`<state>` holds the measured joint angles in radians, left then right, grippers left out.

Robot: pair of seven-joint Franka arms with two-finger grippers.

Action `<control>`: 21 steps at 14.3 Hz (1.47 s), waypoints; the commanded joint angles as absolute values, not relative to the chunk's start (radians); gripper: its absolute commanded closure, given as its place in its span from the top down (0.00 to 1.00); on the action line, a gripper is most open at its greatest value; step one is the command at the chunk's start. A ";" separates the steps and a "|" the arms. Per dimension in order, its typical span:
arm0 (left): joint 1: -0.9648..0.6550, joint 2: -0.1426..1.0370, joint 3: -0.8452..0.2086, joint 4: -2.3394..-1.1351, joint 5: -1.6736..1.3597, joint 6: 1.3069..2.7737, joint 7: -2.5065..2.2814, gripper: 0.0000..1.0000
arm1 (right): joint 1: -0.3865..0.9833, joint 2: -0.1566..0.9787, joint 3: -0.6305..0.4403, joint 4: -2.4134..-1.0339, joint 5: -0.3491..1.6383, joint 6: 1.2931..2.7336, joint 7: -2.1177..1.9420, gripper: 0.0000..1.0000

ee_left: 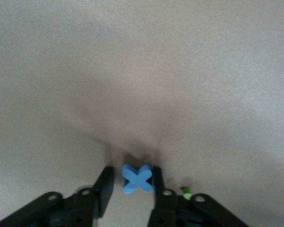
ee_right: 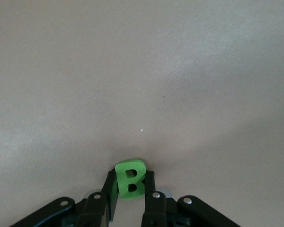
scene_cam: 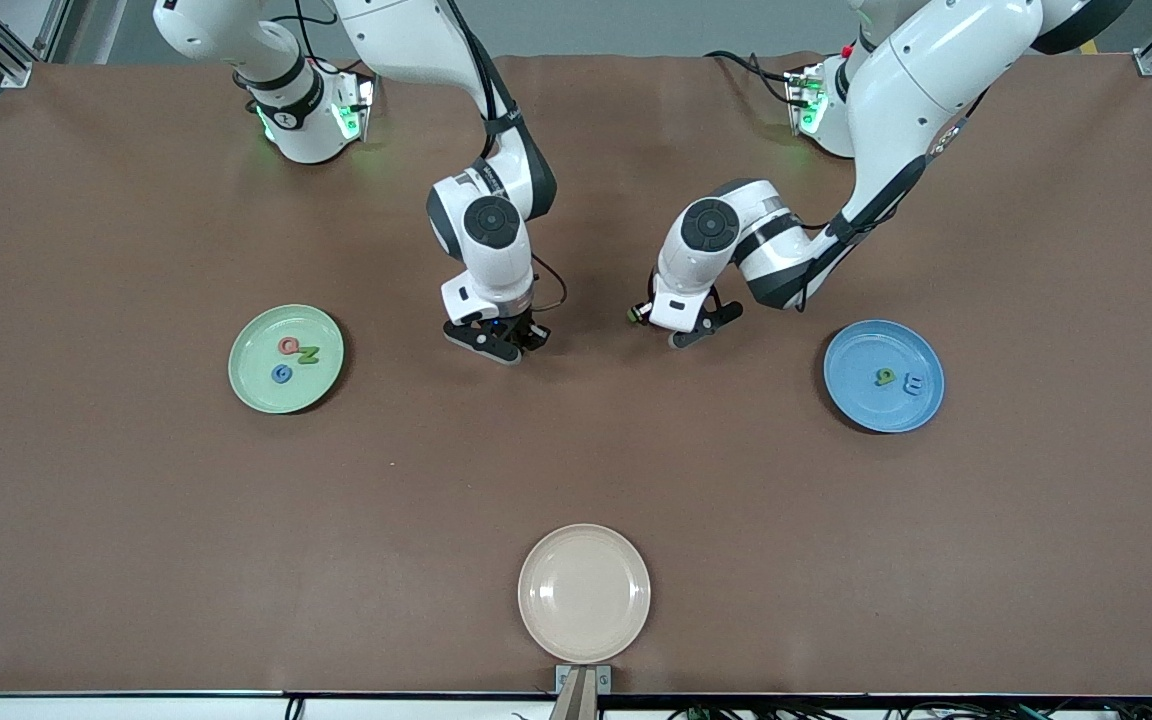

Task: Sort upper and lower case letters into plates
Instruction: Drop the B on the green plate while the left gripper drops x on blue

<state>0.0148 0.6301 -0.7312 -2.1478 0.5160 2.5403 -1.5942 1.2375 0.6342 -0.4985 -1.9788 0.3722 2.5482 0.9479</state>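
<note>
1. The front view looks down from high across the bench [scene_cam: 136, 500], facing the two arm bases along its top edge; it takes in the whole bench top, including the pale green plate [scene_cam: 254, 392], blue plate [scene_cam: 861, 405] and cream plate [scene_cam: 584, 592].
2. The left wrist view sits just above the left end effector [ee_left: 132, 182], looking down close at bare bench and a blue x [ee_left: 137, 178].
3. The right wrist view sits just above the right end effector [ee_right: 129, 182], equally close, showing a green B [ee_right: 129, 178].
4. Both wrist views share only the bench's middle with the front view.
</note>
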 commanded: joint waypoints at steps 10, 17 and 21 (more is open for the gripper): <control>0.089 0.500 -0.729 -2.060 0.515 2.353 -1.467 0.08 | 1.177 0.364 -0.924 -2.195 0.384 2.279 0.154 0.00; 0.542 0.416 -0.919 -2.127 0.525 2.306 -0.995 0.07 | 1.120 0.362 -1.097 -2.339 0.385 2.368 -0.228 0.00; 0.790 0.414 -0.986 -2.223 0.627 2.321 -0.806 0.07 | 1.052 0.365 -1.092 -2.339 0.397 2.379 -0.284 0.07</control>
<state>0.6993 0.4400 -0.9518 -2.1561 0.5722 2.3035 -0.8606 1.0627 0.3947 -1.0942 -2.3218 0.3732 2.3603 -0.2557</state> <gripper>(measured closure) 0.727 0.736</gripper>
